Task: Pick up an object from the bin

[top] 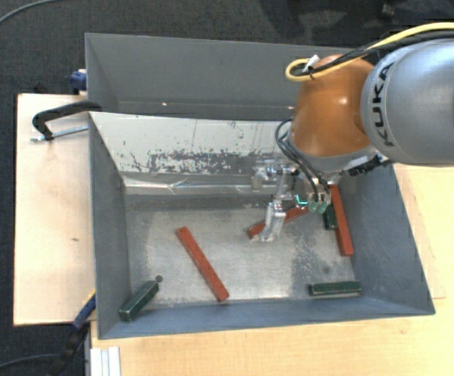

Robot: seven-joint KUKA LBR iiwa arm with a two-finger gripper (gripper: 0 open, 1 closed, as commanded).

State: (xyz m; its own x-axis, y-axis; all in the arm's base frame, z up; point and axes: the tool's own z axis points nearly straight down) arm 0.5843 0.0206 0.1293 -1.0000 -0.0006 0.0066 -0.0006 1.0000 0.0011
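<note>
Grasp looks to be the step in hand: your gripper [273,227] is low in the bin [211,77], right of centre near the back wall. Its fingers are narrow on a short red block [292,216], whose ends show either side of them. Whether the block is off the floor you cannot tell. Your next move, I judge, is a straight lift with a firm pinch. Watch the right: a red stick [342,233] lies along that wall just beside the wrist, with a small green piece [328,215] against it. Leftward the floor is open up to the long red bar [203,263]. A green bar [335,289] sits by the front edge, well apart.
</note>
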